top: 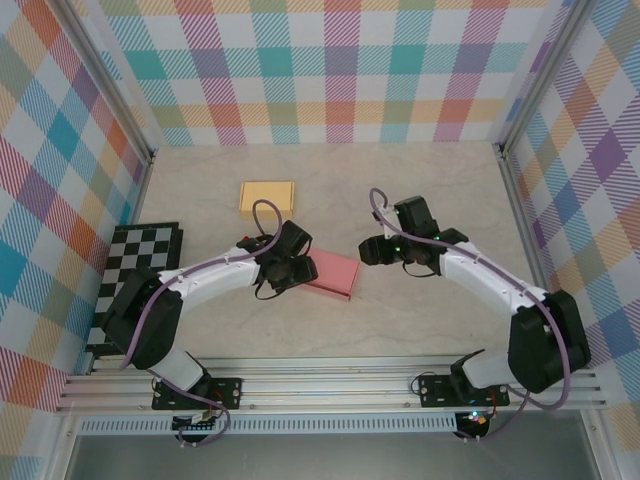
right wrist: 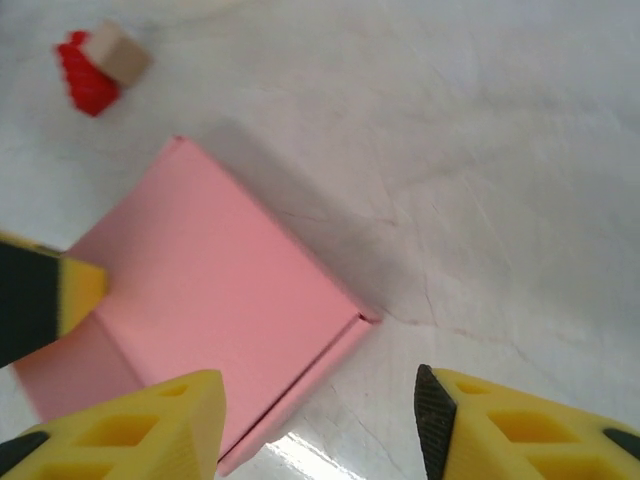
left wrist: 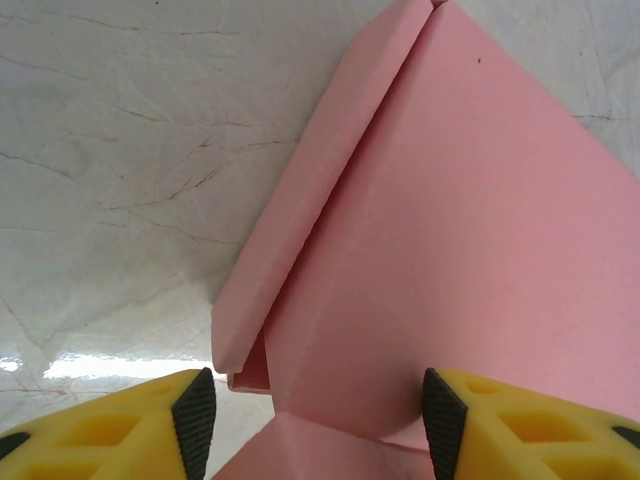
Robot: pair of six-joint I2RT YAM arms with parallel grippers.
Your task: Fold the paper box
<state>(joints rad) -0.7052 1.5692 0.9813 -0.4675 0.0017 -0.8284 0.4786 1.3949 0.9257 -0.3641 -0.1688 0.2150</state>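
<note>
Your flat pink paper box (top: 334, 273) lies closed near the middle of the pale marbled table (top: 420, 180). Your left gripper (top: 285, 272) hangs over its left end with fingers spread, gripping nothing. Your right gripper (top: 372, 250) hovers just right of the box, jaws likewise apart and empty. A yellow cardboard box (top: 267, 196) sits farther back.

The box (left wrist: 470, 220) is smooth, matt pink paper. The counter (left wrist: 120, 150) is pale stone-look (glossy, faintly scratched and veined). The rails (top: 330, 385) are dull grey metal.
</note>
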